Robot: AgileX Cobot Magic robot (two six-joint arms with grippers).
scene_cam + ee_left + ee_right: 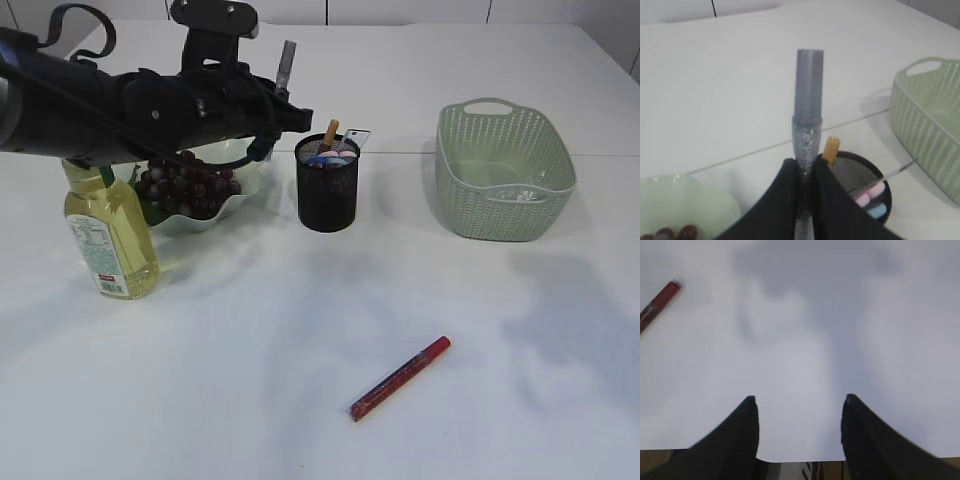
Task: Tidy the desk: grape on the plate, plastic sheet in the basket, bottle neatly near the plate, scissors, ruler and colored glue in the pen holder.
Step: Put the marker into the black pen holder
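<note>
The left gripper (805,175) is pinched tight on a silver glitter glue pen (807,125), holding it by its lower barrel just beside the black mesh pen holder (327,185), on the plate side of it and above the rim. The pen stands near vertical, long axis upright, grey cap pointing up; its lower end sticks out below the fingers. The main risk from here is a missed drop: the pen is not yet over the holder's opening, and a release at this position would send it onto the table or into the plate (245,180) of grapes (185,185). A second risk is fouling on what the holder already contains, a wooden-tipped item and pink and blue handles, which appear to be the scissors and ruler, though the views are too coarse to confirm. These could deflect the pen or tip the light holder if the arm pushes down. The left arm also passes close above the bottle (108,235) and could knock it on withdrawal. A red glue pen (400,378) lies flat on the table in front, well apart from the holder, its long axis diagonal with the red-capped end pointing toward the basket (505,175) side. The right gripper (800,405) hangs spread and empty over bare table near that pen.
</note>
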